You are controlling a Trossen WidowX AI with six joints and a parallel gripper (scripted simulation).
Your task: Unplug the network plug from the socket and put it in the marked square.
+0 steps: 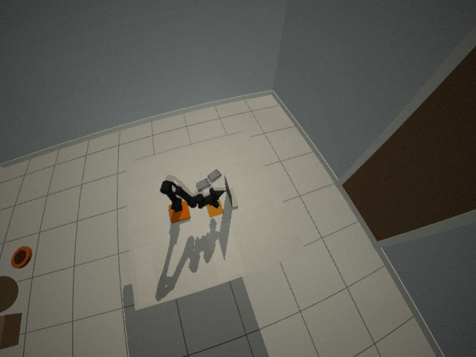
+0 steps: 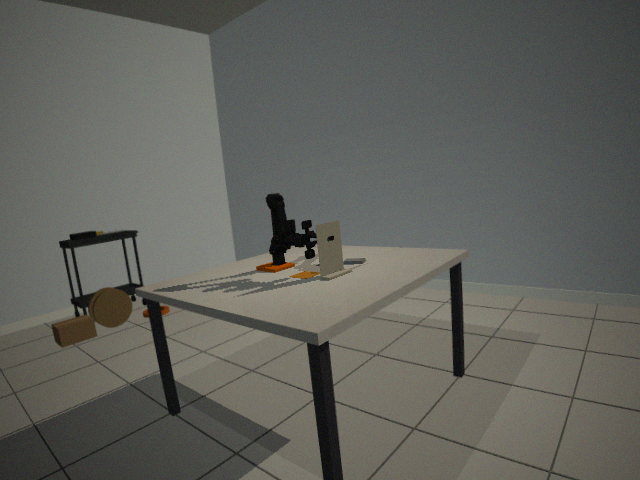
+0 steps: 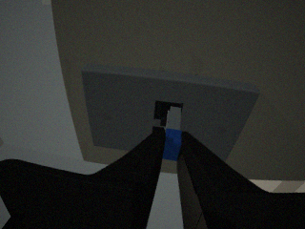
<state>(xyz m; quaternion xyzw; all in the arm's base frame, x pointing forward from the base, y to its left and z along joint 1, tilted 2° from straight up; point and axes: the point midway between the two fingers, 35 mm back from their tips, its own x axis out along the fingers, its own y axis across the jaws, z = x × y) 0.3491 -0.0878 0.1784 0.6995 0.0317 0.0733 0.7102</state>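
The upright panel [image 1: 233,198] [image 2: 329,255] [image 3: 200,29] carries a grey socket plate [image 3: 119,105] with a dark opening [image 3: 160,110]. My gripper [image 1: 224,191] [image 3: 171,137] is shut on the blue plug [image 3: 172,149], close in front of the plate. The plug's light grey front part [image 3: 174,115] shows beyond the fingertips and overlaps the opening; how deep it sits cannot be told. The thin tab is not clearly visible. The marked square [image 1: 216,210] [image 2: 305,275], orange-yellow, lies on the table on the arm's side of the panel, with part of the arm over it.
Two grey blocks [image 1: 202,184] [image 1: 214,175] lie on the table beside the arm, near the panel. The arm's orange base [image 1: 179,215] [image 2: 275,267] stands behind the marked square. The panel's foot [image 2: 336,275] extends along the table. A dark cart [image 2: 98,240] stands away from the table.
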